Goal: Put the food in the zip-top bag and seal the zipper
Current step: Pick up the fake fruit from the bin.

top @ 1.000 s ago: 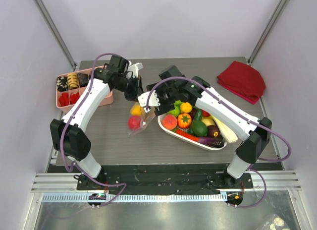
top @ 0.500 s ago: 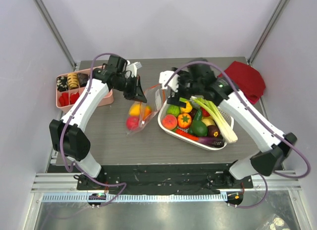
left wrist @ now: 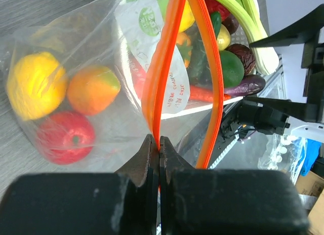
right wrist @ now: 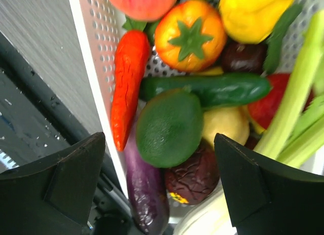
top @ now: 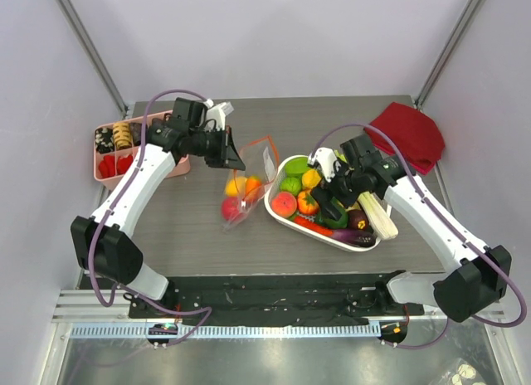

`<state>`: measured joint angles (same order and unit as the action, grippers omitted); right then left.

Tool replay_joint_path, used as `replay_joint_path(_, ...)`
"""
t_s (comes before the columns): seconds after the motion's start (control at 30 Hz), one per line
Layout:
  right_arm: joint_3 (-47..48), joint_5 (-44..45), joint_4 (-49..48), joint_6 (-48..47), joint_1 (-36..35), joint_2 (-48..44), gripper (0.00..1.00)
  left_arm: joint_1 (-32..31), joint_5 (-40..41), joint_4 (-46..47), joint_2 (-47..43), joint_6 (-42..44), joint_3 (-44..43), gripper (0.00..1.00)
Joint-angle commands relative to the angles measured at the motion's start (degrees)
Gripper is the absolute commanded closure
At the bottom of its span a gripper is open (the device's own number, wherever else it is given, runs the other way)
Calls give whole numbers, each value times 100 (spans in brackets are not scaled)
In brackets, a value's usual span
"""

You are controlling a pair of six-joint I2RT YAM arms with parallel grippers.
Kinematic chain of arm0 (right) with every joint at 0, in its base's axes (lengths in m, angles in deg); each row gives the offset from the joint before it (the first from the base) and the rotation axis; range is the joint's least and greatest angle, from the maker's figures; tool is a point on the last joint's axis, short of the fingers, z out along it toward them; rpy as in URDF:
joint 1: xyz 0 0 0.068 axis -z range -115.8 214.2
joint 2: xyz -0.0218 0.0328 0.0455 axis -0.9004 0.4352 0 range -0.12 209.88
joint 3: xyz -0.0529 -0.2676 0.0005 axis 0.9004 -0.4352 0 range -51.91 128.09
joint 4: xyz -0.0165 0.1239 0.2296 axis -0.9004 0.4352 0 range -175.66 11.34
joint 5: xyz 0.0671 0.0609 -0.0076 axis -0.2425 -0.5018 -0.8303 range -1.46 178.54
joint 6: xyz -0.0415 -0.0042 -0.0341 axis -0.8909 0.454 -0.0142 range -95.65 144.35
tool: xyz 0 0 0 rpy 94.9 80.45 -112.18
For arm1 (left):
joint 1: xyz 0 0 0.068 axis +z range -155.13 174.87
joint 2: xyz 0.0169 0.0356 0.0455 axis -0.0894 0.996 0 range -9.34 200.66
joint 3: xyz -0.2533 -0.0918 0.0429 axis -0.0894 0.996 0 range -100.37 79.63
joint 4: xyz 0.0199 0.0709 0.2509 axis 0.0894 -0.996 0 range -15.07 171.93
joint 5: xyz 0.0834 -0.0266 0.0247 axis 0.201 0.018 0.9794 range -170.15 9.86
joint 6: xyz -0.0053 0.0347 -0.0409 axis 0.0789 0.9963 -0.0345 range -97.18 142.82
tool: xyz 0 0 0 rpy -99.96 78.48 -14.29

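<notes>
On the table (top: 191,236), a white basket (top: 275,209) lies just beside the zip-top bag (top: 243,190). The left gripper (left wrist: 159,144) clamps the zipper (left wrist: 164,57), lifting the mouth open. The right gripper (right wrist: 159,159), jaws apart, hangs over the basket's food (right wrist: 169,126), probably to pick the next piece.

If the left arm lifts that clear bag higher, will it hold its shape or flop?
Probably flop: the bag is thin creased film, pinched only at its orange zipper by the left gripper. The three fruits inside would likely drag it down and swing.
</notes>
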<state>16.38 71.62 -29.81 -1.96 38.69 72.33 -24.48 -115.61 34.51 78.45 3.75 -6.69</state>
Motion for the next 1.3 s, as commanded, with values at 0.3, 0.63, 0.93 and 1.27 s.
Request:
replay_joint_path(0.3,-676,269,-162,416,3,41,9,19,663,-188,1,79,-315,100)
replay_joint_path(0.63,-853,445,-479,328,3,305,10,11,909,-470,151,158,-499,100)
replay_joint_path(0.93,-204,217,-304,196,12,341,63,11,453,-435,98,395,-412,100)
replay_joint_path(1.27,1482,-1602,-1611,1240,12,287,74,19,374,119,-429,694,19,100)
